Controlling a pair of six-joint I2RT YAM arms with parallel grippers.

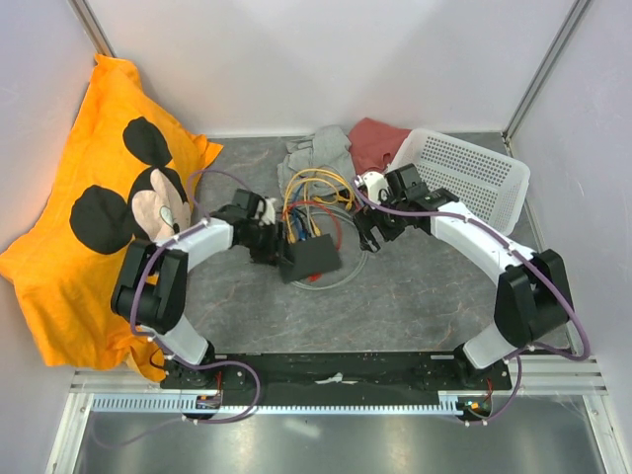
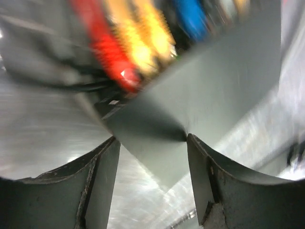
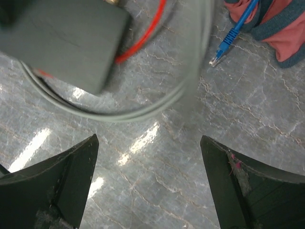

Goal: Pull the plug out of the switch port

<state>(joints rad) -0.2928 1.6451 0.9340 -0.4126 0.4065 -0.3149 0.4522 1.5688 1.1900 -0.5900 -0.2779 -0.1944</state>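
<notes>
The flat black box (image 1: pixel 314 259) lies mid-table, with yellow, blue and red cables (image 1: pixel 308 197) running into its far edge. In the blurred left wrist view, red (image 2: pixel 114 59), yellow (image 2: pixel 140 40) and blue (image 2: pixel 190 19) plugs sit in that edge; which socket is meant cannot be told. My left gripper (image 1: pixel 271 249) is at the box's left corner, and both fingers press the box (image 2: pixel 214 81) between them (image 2: pixel 150 140). My right gripper (image 1: pixel 368 240) is open and empty (image 3: pixel 148 143) above bare table, to the right of the box (image 3: pixel 62 43).
A grey cable loop (image 3: pixel 143 112) and a red wire (image 3: pixel 143 40) lie beside the box. A loose blue plug (image 3: pixel 221 47) rests by a pink cloth (image 3: pixel 286 28). A white basket (image 1: pixel 474 173), a grey cloth (image 1: pixel 318 153) and an orange Mickey cloth (image 1: pixel 109 207) surround the area.
</notes>
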